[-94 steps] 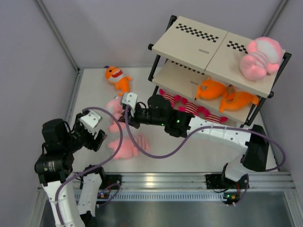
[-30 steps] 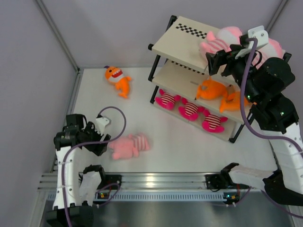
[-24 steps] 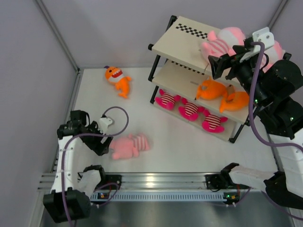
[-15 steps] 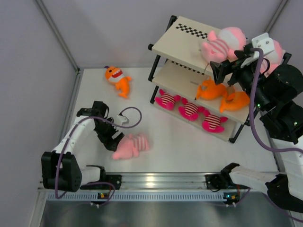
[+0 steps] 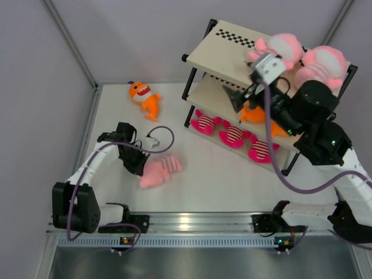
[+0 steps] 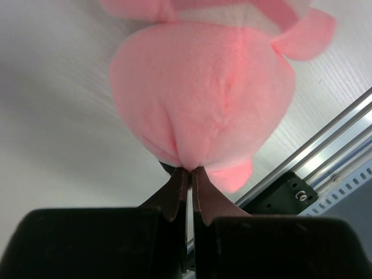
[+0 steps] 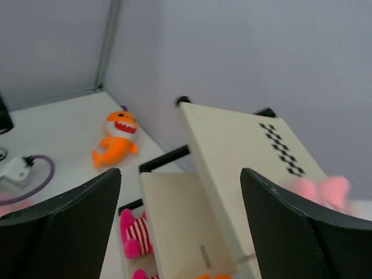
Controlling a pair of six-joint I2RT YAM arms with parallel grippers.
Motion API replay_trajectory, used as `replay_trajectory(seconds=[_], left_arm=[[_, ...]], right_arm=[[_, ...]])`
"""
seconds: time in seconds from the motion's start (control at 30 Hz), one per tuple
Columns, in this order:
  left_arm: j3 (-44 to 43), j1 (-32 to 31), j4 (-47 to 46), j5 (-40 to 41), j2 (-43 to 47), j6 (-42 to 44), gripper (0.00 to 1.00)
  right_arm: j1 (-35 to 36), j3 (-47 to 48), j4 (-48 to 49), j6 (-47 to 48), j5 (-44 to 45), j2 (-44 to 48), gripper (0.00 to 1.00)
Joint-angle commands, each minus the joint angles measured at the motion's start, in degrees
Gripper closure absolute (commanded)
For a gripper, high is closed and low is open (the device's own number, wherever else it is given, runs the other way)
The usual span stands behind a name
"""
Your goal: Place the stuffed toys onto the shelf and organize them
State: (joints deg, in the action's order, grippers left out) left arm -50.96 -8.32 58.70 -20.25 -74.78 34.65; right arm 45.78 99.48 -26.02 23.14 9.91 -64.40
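Pinching a fold of the big pale-pink striped plush animal (image 6: pixel 200 87), the left gripper (image 6: pixel 190 173) has its two black fingers (image 6: pixel 174 195) drawn almost together, with pink fabric caught between the tips. The plush lies on the white counter (image 5: pixel 197 186) directly ahead of this gripper. Its rounded plain-pink end is nearest the fingers and its striped part points away from them. An aluminium rail (image 6: pixel 325 145) along the counter's near edge runs off to one side of the gripper. A purple cable (image 5: pixel 164 135) loops just beside the wrist.

The right gripper (image 5: pixel 235 99) hangs in the air, fingers spread wide with nothing between them, close in front of the three-tier shelf (image 5: pixel 232 49) of black metal frame and beige boards. Behind it on the top board sit a second pale-pink plush (image 5: pixel 282 45) and a third pale-pink plush (image 5: pixel 322 63), side by side. Two orange plush fish (image 5: pixel 251 114) lie on the middle board, partly hidden by the right arm. Below the gripper, three small magenta plushes with red-white stripes (image 5: pixel 232 135) lie in a row on the lowest board. A lone orange plush fish (image 5: pixel 144 97) lies on the counter well ahead of the right gripper, beyond the left one and apart from both.
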Motion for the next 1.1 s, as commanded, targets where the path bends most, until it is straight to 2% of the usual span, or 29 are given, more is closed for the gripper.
replay_trajectory(seconds=[0.0,0.1,0.13,0.33,0.43,0.53,0.7,0.77,0.93,1.07], left_arm=[[-3.79,0.05,-2.01,-0.67,8.41,-3.89,1.0],[-5.54,0.32,-1.31,-1.1,13.33,-5.83,1.0],[-6.16,0.32,-0.61,-1.02,14.22,-6.09,1.0],[-13.19,0.41,4.58,-3.47,15.81,-7.58,1.0],[-16.36,0.41,7.13,-4.53,15.02,-7.32,1.0],[-17.94,0.41,8.62,-4.01,14.49,-7.15,1.0],[-18.03,0.41,9.86,-5.85,15.54,-6.79,1.0],[-18.21,0.41,10.21,-6.2,15.55,-6.36,1.0],[-18.74,0.41,11.97,-5.68,16.07,-4.16,1.0],[-19.61,0.41,12.93,-4.97,16.25,-2.93,1.0]], right_arm=[[15.24,-5.15,4.23,14.88,3.44,-2.82,0.16],[24.58,-11.55,6.06,19.13,3.63,-3.71,0.16],[25.75,-13.77,8.16,21.14,-0.64,-3.54,0.16],[26.91,-31.96,22.22,24.84,-12.0,-1.6,0.12],[26.99,-37.33,24.16,31.69,-11.51,-3.62,0.12],[27.7,-44.7,38.26,36.62,-5.63,-5.82,0.1],[27.87,-47.89,51.21,46.36,-1.13,-12.66,0.09],[27.87,-47.37,53.17,48.84,0.54,-15.04,0.09],[26.38,-45.26,54.15,54.2,1.95,-21.81,0.08],[25.15,-44.46,50.55,58.59,4.32,-24.19,0.07]])
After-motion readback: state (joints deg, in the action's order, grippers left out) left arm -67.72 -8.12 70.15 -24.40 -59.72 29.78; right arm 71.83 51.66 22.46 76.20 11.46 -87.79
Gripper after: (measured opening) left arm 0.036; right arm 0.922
